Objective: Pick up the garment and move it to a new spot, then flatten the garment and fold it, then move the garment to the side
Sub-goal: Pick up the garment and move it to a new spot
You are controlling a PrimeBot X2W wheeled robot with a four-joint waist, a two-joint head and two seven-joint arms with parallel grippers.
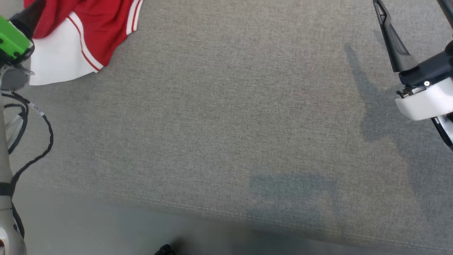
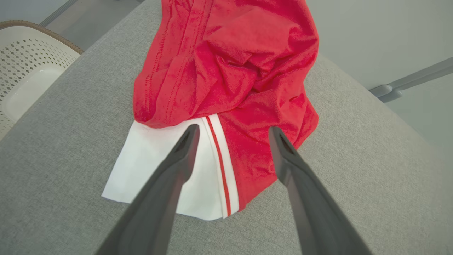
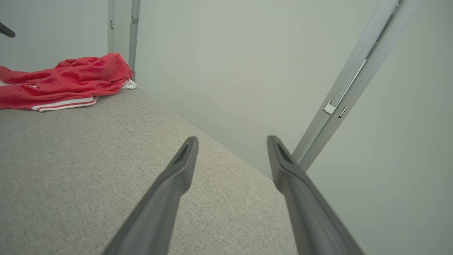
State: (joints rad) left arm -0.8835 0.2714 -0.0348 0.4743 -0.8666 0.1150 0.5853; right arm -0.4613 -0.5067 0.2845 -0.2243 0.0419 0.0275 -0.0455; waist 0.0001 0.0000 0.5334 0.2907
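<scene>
Garment point(image 2: 230, 71) bunched; left hand point(image 2: 234, 129) spread wide above it.

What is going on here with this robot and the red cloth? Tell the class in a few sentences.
A two-armed robot is set to pick up a crumpled red-and-white garment bunched at the far left of a grey padded surface. Its left jaws stand open at the garment's white panel, gripping nothing. The right jaws, also open, are over bare surface well to the right. Nothing is flattened or folded.
</scene>
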